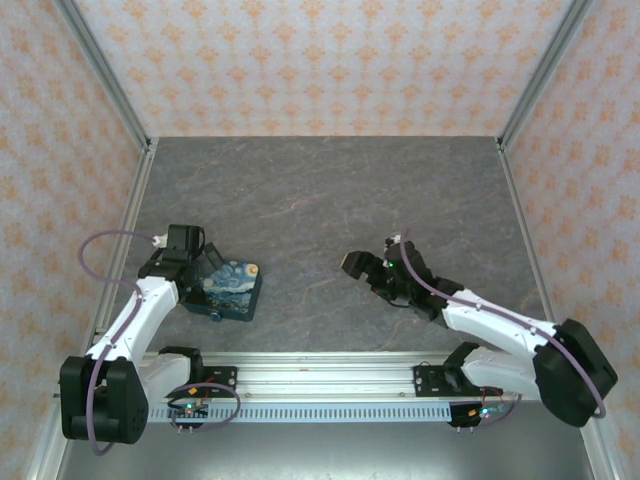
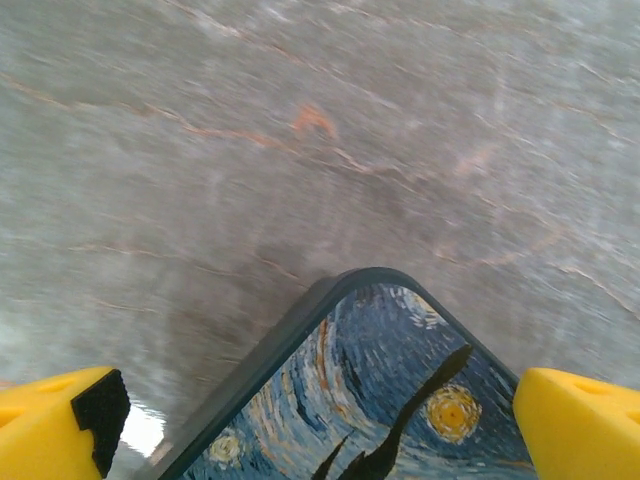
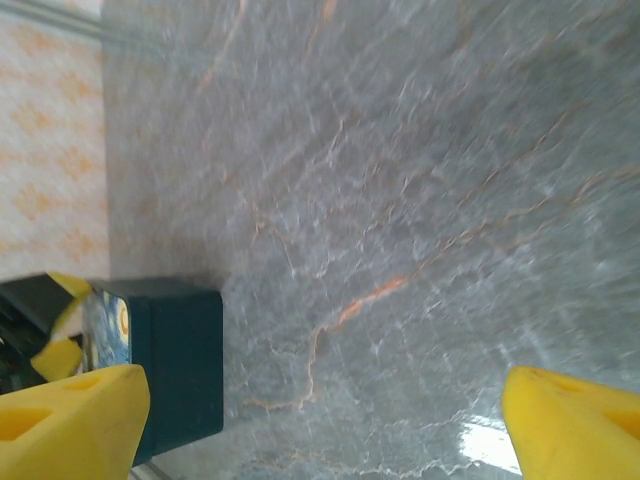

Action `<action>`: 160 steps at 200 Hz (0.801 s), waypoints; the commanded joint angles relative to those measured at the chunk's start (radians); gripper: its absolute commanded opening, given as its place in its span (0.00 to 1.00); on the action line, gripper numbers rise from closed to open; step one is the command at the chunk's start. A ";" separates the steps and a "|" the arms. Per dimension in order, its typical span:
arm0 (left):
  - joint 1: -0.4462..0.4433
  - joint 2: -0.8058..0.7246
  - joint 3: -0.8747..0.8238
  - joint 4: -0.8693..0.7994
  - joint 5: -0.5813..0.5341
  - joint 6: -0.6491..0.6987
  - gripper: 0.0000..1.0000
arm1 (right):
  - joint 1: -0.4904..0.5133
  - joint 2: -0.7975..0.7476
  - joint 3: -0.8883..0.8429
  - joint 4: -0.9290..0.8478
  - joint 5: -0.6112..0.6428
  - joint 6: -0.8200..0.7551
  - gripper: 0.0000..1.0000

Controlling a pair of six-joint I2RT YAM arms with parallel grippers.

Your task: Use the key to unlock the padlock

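Two white robot arms are reaching out from a metal rail (image 1: 320, 375) over a grey marbled surface (image 1: 320, 190). Walls (image 1: 300, 60) papered in an orange pattern are enclosing the surface on three sides.

On the left, a small box (image 1: 232, 290) printed with a blue-and-yellow Starry Night painting is lying flat on the surface, near the left wall. The left end effector (image 1: 207, 268) is hovering at the box's far left corner. In the left wrist view, its yellow fingers (image 2: 55, 425) are standing wide apart at the bottom corners of the picture. A rounded corner of the box is showing between them. Neither finger is visibly touching the box, and the end effector is gripping nothing.

On the right, the right end effector (image 1: 352, 264) is pointing leftwards toward the box and sitting well apart from it, over bare surface near the middle. In the right wrist view, its yellow fingers (image 3: 70, 420) are also spread wide, with nothing but marbled surface between them, so it is holding nothing. That view is also catching the dark side wall of the box at the left edge.

Where the padlock and the key are lying cannot be told from these pictures.
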 commanded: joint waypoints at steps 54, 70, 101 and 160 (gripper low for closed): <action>-0.202 -0.082 -0.131 0.135 0.205 -0.250 1.00 | 0.253 0.218 0.235 -0.176 0.092 -0.302 0.91; -0.256 -0.092 -0.137 0.164 0.187 -0.304 1.00 | 0.305 0.244 0.264 -0.227 0.121 -0.382 0.92; -0.331 -0.075 -0.114 0.202 0.166 -0.351 1.00 | 0.405 0.281 0.293 -0.306 0.167 -0.491 0.96; -0.402 -0.006 -0.054 0.233 0.147 -0.345 1.00 | 0.562 0.334 0.293 -0.285 0.230 -0.504 0.97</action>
